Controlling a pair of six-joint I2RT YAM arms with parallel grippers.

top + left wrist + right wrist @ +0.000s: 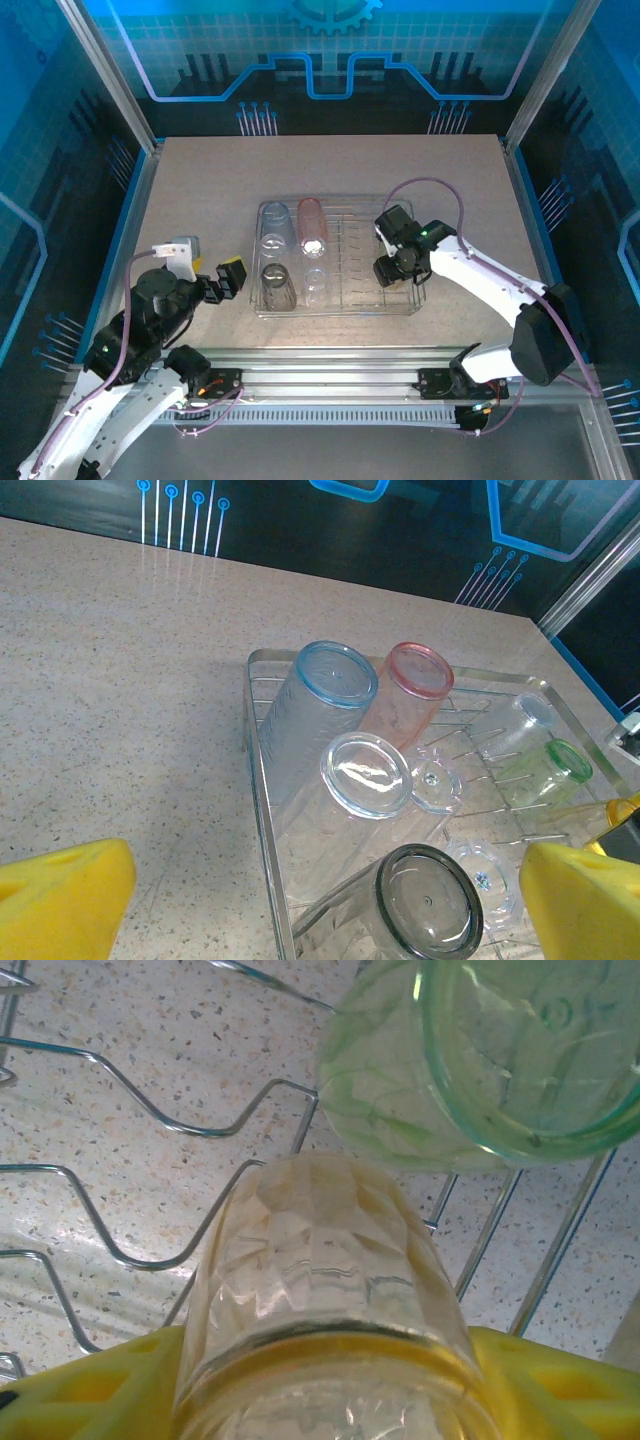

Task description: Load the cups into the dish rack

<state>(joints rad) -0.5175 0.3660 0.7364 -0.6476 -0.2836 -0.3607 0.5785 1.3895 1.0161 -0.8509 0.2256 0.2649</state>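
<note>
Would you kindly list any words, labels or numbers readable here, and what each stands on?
None can be read.
Embossed marks on the base of the yellow-green cup, right wrist view: too blurred to read.
Rear backdrop: a gear and circuit-line pattern, no words.

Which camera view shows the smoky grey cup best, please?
The left wrist view: the smoky grey cup sits large and close in the dish rack, its dark rim clear. The top external view shows it small, from above.
</note>
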